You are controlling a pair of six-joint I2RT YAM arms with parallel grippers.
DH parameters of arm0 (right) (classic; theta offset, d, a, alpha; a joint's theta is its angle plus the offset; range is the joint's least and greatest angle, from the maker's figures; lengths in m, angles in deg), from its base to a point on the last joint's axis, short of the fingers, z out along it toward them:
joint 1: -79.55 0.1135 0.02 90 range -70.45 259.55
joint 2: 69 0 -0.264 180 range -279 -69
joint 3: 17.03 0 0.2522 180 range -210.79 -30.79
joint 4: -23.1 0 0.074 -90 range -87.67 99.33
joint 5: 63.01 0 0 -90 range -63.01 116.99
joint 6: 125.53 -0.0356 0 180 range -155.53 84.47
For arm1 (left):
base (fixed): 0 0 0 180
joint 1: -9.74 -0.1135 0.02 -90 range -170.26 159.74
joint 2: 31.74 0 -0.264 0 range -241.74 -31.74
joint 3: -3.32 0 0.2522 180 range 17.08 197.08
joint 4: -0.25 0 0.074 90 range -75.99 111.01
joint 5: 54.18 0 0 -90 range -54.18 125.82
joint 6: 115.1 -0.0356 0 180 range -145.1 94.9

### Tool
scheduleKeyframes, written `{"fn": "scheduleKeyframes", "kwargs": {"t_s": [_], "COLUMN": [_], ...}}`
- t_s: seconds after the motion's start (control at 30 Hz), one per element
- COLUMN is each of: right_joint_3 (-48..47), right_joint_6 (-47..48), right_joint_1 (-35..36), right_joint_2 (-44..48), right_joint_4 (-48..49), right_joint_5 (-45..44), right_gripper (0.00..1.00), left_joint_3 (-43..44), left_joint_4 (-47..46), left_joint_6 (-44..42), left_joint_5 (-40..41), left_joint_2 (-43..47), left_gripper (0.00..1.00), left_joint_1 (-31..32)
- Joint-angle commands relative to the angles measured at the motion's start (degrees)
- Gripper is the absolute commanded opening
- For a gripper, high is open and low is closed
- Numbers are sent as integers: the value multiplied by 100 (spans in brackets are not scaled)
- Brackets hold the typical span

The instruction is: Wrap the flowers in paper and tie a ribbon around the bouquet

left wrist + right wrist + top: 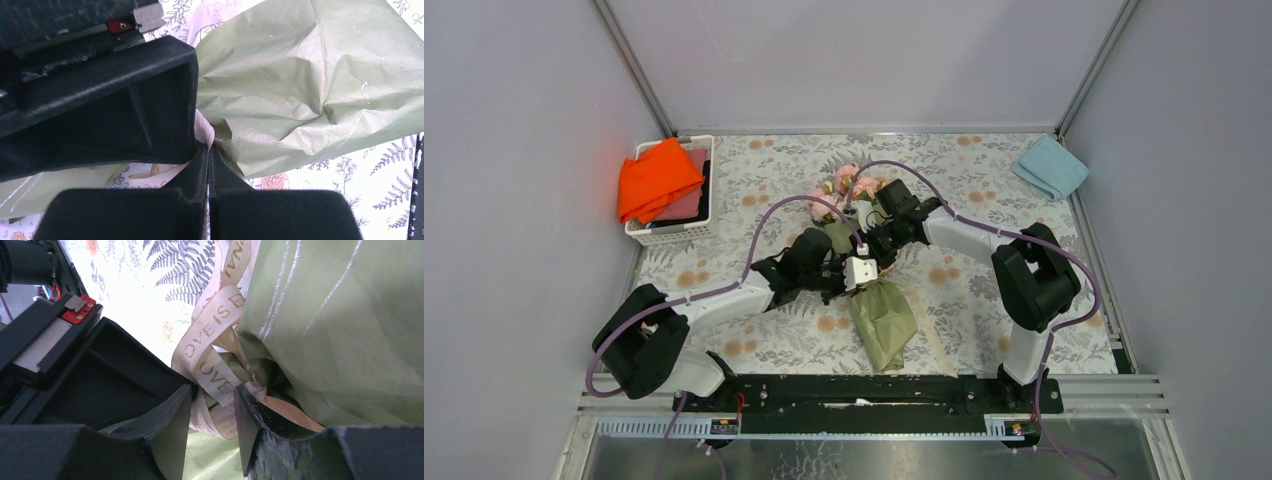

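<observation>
Olive-green, creased paper (300, 75) is wrapped as a cone around the pale pink round blooms (849, 182). This bouquet (886, 325) is laid at the middle of the floral-printed tablecloth (984, 190), with the blooms toward the far side. A wide cream-beige fabric ribbon (215, 320), printed with gold letters, is looped at the gathered waist of the paper. The black two-finger left gripper (209, 150) is set against that waist. Its fingers (235, 185) are pressed together, and a fold of ribbon is nipped at their tips. The black right gripper (212, 395) is placed at the same waist from the other side. Its fingers (172, 425) are held partly apart, and bunched ribbon folds are seen in the gap, lying against both inner faces.
</observation>
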Motion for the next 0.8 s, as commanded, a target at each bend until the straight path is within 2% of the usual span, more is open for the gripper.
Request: {"fn": "scheduleKeyframes", "kwargs": {"t_s": [0.0, 0.17, 0.37, 0.77], "right_joint_3": [-207, -161, -146, 254], "right_joint_6": [181, 78, 86, -297], "right_joint_1": [95, 94, 90, 78], "right_joint_2": [-22, 55, 207, 965], "right_joint_4": [-105, 59, 109, 1129], "right_joint_5": [-225, -247, -304, -485], "right_gripper": [42, 17, 0, 0], "left_joint_3": [-49, -51, -72, -181], "left_joint_4": [-187, -170, -132, -85], "left_joint_6": [-142, -130, -203, -623], "left_joint_5": [-86, -100, -106, -28], "left_joint_2": [88, 88, 88, 131], "left_gripper": [0, 0, 0, 0], "left_joint_1": [41, 44, 46, 46]}}
